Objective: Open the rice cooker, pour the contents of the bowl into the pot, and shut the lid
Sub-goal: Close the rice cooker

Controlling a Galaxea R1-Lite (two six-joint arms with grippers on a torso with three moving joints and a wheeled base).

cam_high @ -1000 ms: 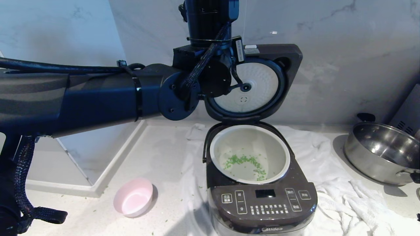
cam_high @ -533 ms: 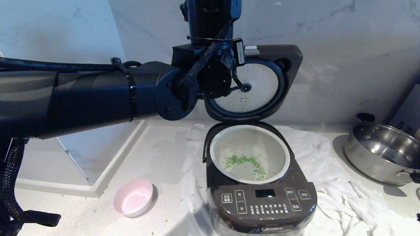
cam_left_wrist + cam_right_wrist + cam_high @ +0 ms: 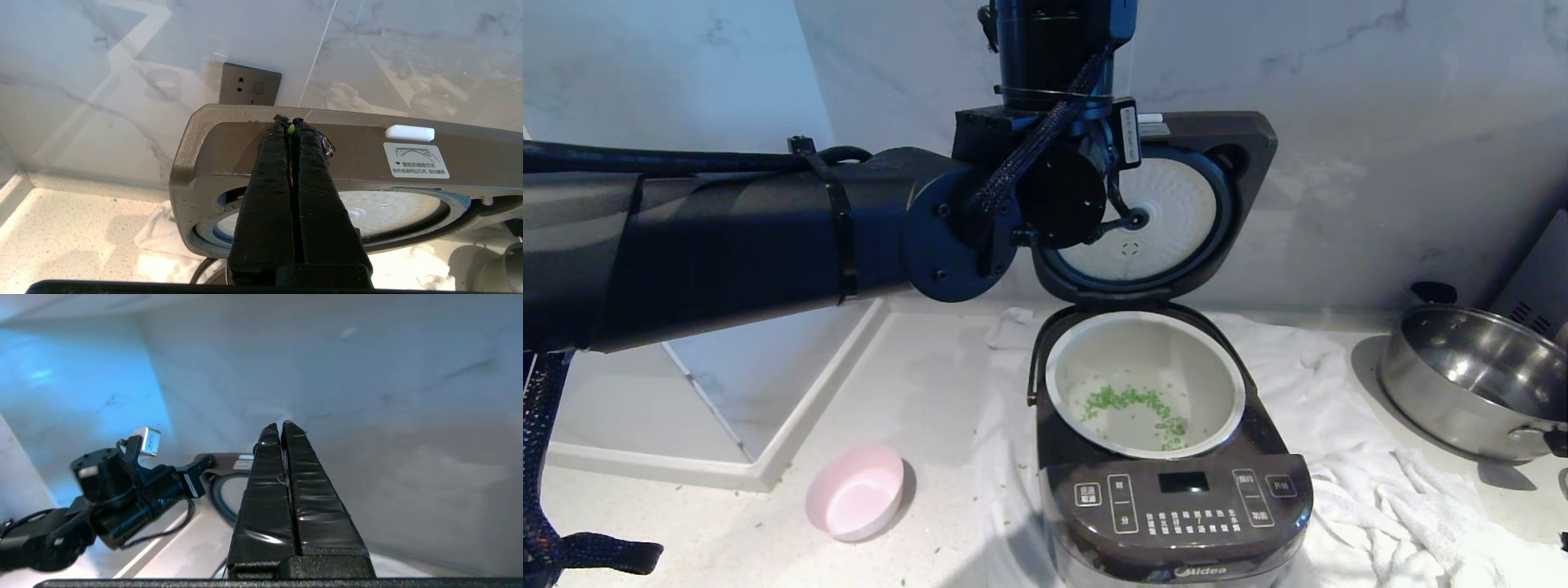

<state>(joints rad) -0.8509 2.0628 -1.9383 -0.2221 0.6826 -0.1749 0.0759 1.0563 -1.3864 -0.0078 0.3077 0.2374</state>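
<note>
Pressing the dark brown-grey hinged lid [image 3: 245, 139] upper centre, the left gripper [image 3: 291, 122] has jaws together. Right gripper [image 3: 278, 426] jaws together too. Green chopped bits [image 3: 1131, 404] lie in the cream-white pot [image 3: 1217, 367].

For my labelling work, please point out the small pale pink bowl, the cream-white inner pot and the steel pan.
Pale pink bowl [image 3: 856, 493], head view, inside bottom.
Cream-white inner pot [image 3: 1176, 359], head view, inner wall.
Steel pan [image 3: 1454, 408], head view, outer wall.

You've got bright, even light in the head view; marble wall [image 3: 1380, 122] nearly washed out, pan [image 3: 1474, 380] throws a soft shadow left, bowl [image 3: 856, 492] a soft shadow right. Cooker [image 3: 1168, 457] panel stays readable. Left wrist view is sharp, with reflections on the glossy wall around the socket [image 3: 250, 83]. Right wrist view is soft and smeared, blue cast on one side; only the right gripper [image 3: 282, 428] is crisp.
</note>
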